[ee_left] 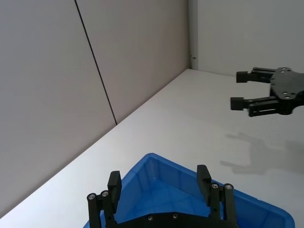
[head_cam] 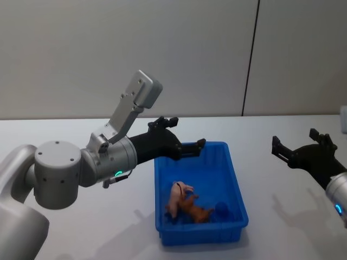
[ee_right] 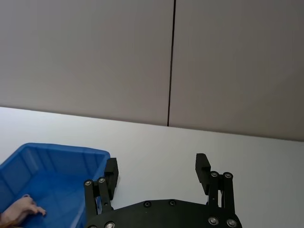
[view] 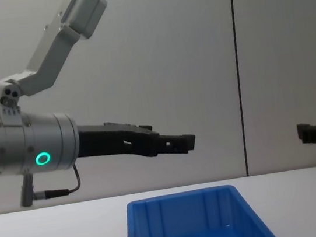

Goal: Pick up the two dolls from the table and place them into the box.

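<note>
No legible text, label, brand, number or sign — neither on my arms and jaws, nor on the box (head_cam: 234,181), bench (head_cam: 81,233) or wall.

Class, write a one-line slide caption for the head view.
Both dolls lie in the blue box; open left gripper above its far rim, open right gripper aside.

Pink doll (head_cam: 178,196), brown doll (head_cam: 195,210), touching, inside blue box (head_cam: 234,187)
</note>
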`<state>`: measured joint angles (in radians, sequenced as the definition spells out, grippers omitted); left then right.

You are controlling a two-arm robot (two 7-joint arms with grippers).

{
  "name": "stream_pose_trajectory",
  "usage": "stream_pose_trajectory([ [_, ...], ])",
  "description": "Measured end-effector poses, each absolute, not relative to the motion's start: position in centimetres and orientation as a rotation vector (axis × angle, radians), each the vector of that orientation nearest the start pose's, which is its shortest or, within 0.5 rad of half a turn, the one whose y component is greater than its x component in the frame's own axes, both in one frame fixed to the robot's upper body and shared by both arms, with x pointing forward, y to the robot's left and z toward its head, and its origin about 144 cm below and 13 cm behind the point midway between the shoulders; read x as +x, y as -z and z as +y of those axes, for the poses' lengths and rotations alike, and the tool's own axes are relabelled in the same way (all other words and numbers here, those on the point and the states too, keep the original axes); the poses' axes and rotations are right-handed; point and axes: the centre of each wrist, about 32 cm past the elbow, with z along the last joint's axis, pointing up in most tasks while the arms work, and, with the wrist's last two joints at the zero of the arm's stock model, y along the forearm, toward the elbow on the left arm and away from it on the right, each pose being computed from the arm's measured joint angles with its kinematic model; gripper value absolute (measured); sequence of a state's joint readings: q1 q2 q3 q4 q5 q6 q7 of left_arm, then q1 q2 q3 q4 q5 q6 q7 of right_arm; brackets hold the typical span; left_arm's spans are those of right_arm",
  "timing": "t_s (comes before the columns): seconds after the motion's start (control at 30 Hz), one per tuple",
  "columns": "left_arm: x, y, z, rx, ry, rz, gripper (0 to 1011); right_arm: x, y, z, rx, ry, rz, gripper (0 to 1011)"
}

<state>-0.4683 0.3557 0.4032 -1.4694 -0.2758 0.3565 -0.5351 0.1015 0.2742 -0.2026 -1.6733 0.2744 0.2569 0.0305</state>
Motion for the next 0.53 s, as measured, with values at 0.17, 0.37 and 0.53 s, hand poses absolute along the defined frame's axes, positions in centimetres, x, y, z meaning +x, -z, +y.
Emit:
stream_pose_trajectory([
  [0.17,55.2,-124.9,22.0,0.247,-0.794,-0.056,1003,46.9,-119.5,-23.6,-0.07,1.295,0.025,1001],
  [0.37,54.4,-124.2,21.7,0.229,-0.844,-0.094,1004,45.5,-119.1,-23.7,-0.018,1.259,-0.031,1001],
  [0.53,53.5,-123.4,21.4,0.206,-0.896,-0.132,1003,44.8,-119.0,-23.7,0.009,1.241,-0.058,1001],
])
